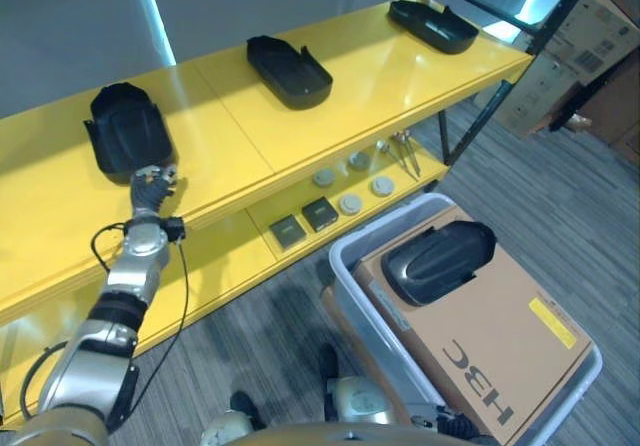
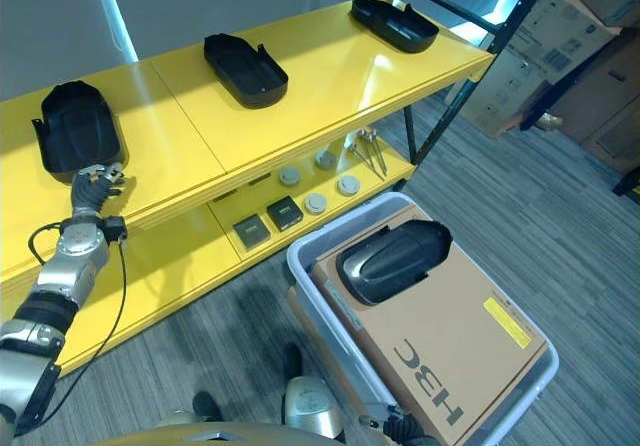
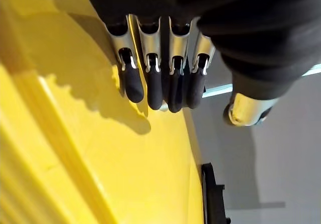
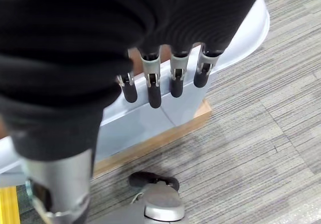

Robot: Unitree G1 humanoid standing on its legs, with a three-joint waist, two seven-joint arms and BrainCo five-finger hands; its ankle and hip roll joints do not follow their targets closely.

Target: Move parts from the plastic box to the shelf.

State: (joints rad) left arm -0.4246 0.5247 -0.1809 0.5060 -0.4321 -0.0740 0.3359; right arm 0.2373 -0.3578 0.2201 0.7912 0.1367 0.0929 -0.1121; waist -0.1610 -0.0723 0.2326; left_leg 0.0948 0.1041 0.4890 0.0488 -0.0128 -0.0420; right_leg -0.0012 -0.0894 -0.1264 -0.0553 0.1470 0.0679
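We see our left hand (image 1: 152,188) with partly curled fingers holding nothing, just beside a black moulded plastic part (image 1: 127,128) on the yellow metal shelf (image 1: 380,76). Our right hand (image 4: 160,78) hangs empty, fingers relaxed, beside the grey plastic box (image 1: 352,266), where another black part (image 1: 438,258) lies on a brown cardboard carton (image 1: 500,346).

Looks like a warehouse or stockroom: yellow metal shelving (image 1: 300,136) holding black moulded parts (image 1: 288,70), stacked cardboard cartons (image 1: 575,51) behind, grey carpet flooring (image 1: 560,216).
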